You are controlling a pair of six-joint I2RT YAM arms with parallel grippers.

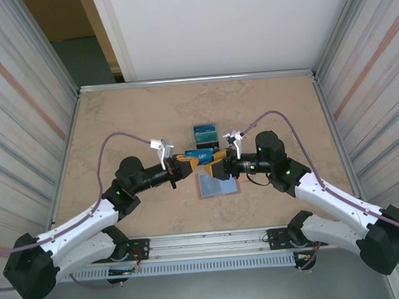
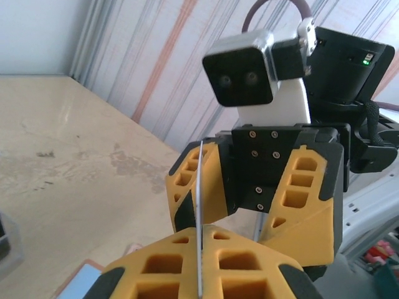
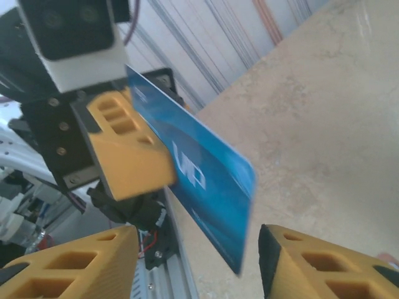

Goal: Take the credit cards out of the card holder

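Blue card [image 3: 212,187] pinched in left hand [image 3: 159,159].

You see a beige marble-pattern table [image 1: 116,117], striped corrugated walls [image 1: 20,99] on both sides of it, and a white panel [image 1: 212,27] behind it.

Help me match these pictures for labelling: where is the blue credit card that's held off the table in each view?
Top external: the blue credit card sits mid-picture, just beyond the open card holder.
Left wrist: edge-on, a thin upright line at lower centre.
Right wrist: its printed face slants across the centre.
Shared landmark: the yellow-padded left gripper clamping it.
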